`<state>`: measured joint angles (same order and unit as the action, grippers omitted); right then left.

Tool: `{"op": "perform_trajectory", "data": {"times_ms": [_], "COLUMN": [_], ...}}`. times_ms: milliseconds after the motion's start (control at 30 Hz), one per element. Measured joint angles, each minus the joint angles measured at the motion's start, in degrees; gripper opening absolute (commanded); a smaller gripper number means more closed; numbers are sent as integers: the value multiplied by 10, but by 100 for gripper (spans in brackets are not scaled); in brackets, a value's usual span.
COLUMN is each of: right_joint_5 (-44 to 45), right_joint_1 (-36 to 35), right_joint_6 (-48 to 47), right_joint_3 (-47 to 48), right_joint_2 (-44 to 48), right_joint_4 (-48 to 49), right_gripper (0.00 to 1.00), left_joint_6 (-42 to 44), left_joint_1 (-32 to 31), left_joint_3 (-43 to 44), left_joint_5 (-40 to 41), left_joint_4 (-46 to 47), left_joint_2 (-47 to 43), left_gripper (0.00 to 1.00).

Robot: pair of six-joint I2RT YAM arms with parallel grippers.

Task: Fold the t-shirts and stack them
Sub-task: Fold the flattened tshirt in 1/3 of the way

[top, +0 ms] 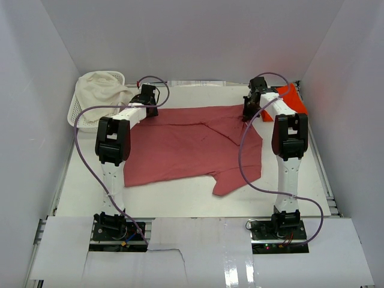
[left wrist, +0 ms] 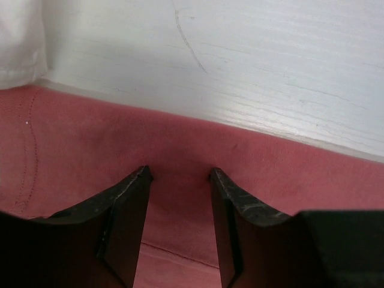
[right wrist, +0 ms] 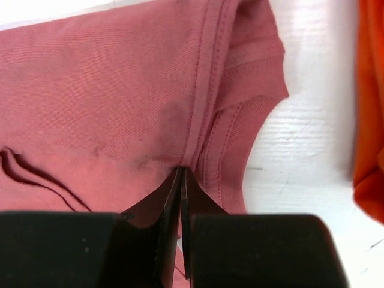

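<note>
- The rose shirt [top: 192,144] lay spread on the table [top: 174,201], with its far edge under both grippers. The orange shirt [top: 289,99] sat bunched at the far right corner.
- Right gripper [right wrist: 181,171]: jaws together at a stitched seam near the rose shirt's far right corner. Creases running to the tips suggested a pinch of cloth.
- Left gripper [left wrist: 180,174]: jaws apart, straddling cloth just inside the far hem, nothing clamped.
- Judgement: the step was securing the far edge for a fold. The left gripper should close well inside the hem, level with the right. Both should then lift together to keep the fold line straight.
- Risk: the flap [top: 231,180] jutting out at the near edge might drag askew.
</note>
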<state>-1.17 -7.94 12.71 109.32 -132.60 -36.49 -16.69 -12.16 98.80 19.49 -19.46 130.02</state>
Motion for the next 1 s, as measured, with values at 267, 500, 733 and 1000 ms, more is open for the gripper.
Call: {"op": "perform_trajectory", "data": {"times_ms": [267, 500, 733, 1000], "right_joint_5": [14, 14, -57, -132], "right_joint_1": [4, 1, -25, -66], "right_joint_6": [-20, -45, -58, -68], "right_joint_3": [-17, -48, 59, 98], "right_joint_2": [10, 67, 54, -20], "right_joint_4": [22, 45, 34, 33], "right_gripper": [29, 37, 40, 43], "left_joint_6": [-19, -17, -13, -16], "left_joint_1": [1, 0, -12, -23], "left_joint_3": [11, 40, 47, 14], "left_joint_5": [-6, -22, -22, -41], "left_joint_4": [-20, -50, -68, -75], "left_joint_2": [1, 10, 10, -19], "left_gripper": [59, 63, 65, 66]}}
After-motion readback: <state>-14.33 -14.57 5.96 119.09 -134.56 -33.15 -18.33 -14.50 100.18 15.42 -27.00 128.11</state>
